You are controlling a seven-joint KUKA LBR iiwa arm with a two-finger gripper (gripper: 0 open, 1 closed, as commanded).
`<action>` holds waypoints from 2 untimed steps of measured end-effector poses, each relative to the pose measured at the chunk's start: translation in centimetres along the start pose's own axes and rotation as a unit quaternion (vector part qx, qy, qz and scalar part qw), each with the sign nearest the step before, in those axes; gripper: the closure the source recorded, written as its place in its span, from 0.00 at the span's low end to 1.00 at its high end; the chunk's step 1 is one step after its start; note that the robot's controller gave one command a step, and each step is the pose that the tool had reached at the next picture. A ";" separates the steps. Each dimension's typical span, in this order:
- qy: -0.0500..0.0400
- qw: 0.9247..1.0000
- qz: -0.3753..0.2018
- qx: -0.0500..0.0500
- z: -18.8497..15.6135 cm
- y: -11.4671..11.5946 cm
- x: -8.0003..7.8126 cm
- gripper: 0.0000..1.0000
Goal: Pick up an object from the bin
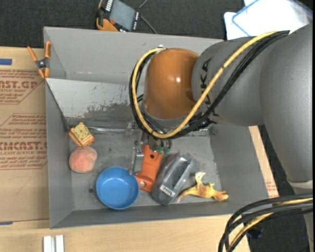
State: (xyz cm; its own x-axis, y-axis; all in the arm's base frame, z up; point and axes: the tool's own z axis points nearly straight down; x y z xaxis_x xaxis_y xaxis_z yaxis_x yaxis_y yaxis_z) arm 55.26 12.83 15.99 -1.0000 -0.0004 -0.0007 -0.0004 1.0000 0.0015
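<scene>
**Over the bin's near floor, my pincer low above an orange piece**

Along the left of the grey bin (pixel 89 91), a small yellow checkered cracker (pixel 81 135) lay at the foot of the sloping wall. A pink peach (pixel 83 160) sat just nearer than it. I judged that both rested there because the slanted walls send loose things down onto the flat floor.

Right of the peach and nearer, a blue bowl (pixel 117 189) stood mouth up, close to the near wall.

Just beside the bowl's right rim lay a long orange piece (pixel 148 169), its far end pointing up toward me. My pincer (pixel 143 155) hung right over that far end, at the middle of the floor. I had it pointing straight down, as I read it, so that it could meet a low, flat-lying thing from above. My orange wrist cover (pixel 168 83) sat above it and hid much of it, so I could not tell whether the pincer was apart or together, nor whether it touched the piece.

A grey and black device (pixel 173 176) lay against the orange piece's right side. That crowding, I judged, left little room on that flank. Farthest right, a yellow banana peel (pixel 206 191) sprawled on the floor, just beside the device.
</scene>
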 end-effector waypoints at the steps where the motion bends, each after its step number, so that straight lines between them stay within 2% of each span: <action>1: 0.003 0.992 -0.128 0.000 8.7 3.0 3.6 0.00; 2: -0.002 0.989 -0.151 -0.001 1.8 4.0 4.9 0.00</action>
State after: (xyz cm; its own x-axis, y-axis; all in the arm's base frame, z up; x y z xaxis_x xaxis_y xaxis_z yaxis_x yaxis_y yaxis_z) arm 50.41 16.81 14.22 -0.9542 -0.2990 -0.0048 -0.2990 0.9542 0.0017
